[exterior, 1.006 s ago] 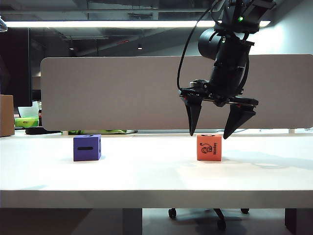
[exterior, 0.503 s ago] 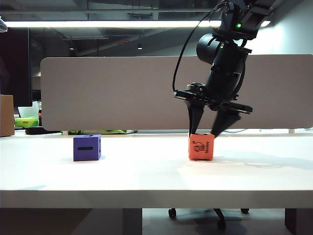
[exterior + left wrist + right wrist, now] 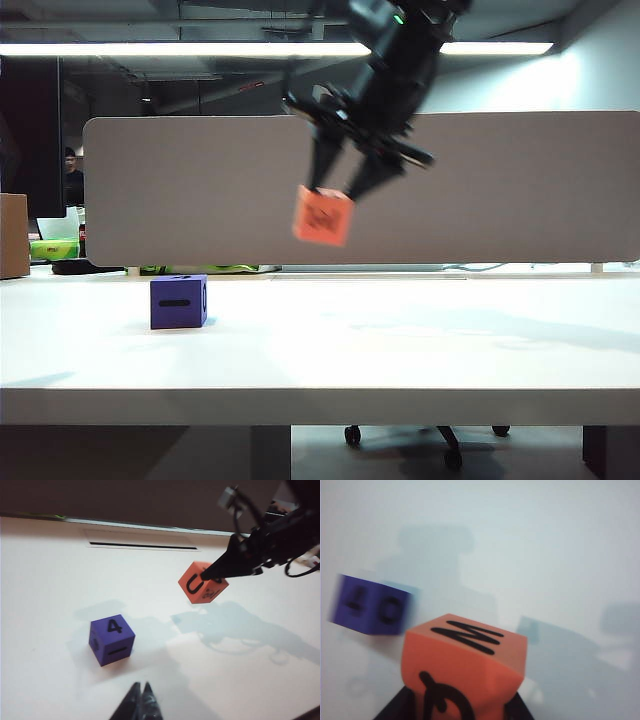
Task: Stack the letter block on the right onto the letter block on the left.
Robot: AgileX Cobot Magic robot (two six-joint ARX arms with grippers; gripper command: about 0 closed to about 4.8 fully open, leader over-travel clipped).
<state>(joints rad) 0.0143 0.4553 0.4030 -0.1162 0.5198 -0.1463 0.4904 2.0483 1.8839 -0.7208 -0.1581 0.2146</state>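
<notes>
right hand (image 3: 340, 190) high over the desk (image 3: 400, 340), clamped on the orange letter block (image 3: 323, 215). block hangs tilted in the air, well clear of the surface, up and to the right of the purple letter block (image 3: 179, 301). right wrist view: orange block fills the foreground, black "m" on its upper face, dark fingers (image 3: 395, 707) at both sides of it; purple block blurred beyond.

purple block sits flat on the desk, "4" on top in the left wrist view. left hand (image 3: 140, 705) high over the desk, apart from that block, tips pressed together, holding nothing. grey partition (image 3: 200, 190) behind the desk.
</notes>
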